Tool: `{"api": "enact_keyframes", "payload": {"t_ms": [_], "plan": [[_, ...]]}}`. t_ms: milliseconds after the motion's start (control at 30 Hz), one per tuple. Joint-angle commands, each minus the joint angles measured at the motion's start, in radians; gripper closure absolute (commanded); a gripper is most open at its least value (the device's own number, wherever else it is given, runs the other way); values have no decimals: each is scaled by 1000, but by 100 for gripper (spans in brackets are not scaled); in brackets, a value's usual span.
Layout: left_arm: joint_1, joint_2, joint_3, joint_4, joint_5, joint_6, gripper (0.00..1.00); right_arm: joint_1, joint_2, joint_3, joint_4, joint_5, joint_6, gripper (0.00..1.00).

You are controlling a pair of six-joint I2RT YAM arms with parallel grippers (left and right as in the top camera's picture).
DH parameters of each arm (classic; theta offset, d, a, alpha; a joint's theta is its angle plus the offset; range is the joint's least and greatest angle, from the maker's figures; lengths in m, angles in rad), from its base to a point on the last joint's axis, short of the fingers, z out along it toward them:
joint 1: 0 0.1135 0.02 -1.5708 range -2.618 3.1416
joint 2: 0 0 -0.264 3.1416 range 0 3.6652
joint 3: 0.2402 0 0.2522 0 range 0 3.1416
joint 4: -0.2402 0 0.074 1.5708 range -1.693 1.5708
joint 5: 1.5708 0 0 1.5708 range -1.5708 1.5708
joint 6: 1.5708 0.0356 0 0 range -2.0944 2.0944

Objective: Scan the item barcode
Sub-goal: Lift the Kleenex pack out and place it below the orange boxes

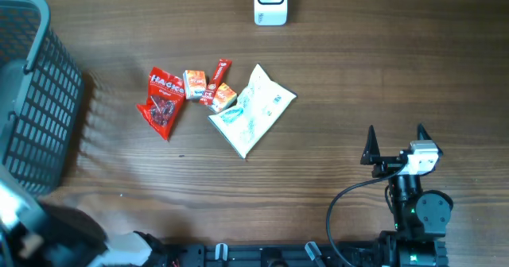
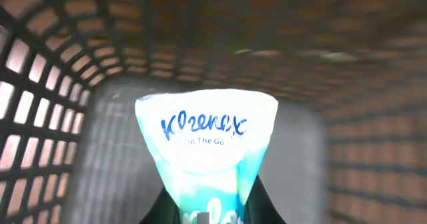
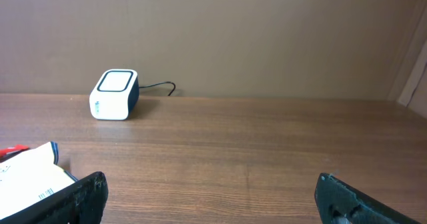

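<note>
Low in the centre of the left wrist view, the Kleenex pack (image 2: pixel 203 144) is clamped in the left gripper (image 2: pixel 210 203), whose dark fingers (image 2: pixel 159 211) press against both its sides, inside the mesh basket (image 2: pixel 40 117). No barcode shows on this face. The lift should probably clear the basket wall first, then turn the hidden side toward the scanner (image 1: pixel 270 2) at the top of the overhead frame. The right gripper (image 1: pixel 395 144), lower right, stands wide apart and holds nothing.
</note>
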Motion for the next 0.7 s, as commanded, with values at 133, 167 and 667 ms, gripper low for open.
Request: {"api": "enact_keyframes", "payload": {"t_ms": [133, 167, 667], "plan": [[-124, -297, 3, 30, 495, 12, 96, -5, -7, -2, 2, 17, -4, 0], [-152, -315, 3, 24, 585, 12, 96, -5, -7, -2, 2, 17, -4, 0], [-913, -90, -71, -279, 498, 125, 96, -5, -7, -2, 2, 17, -4, 0]]}}
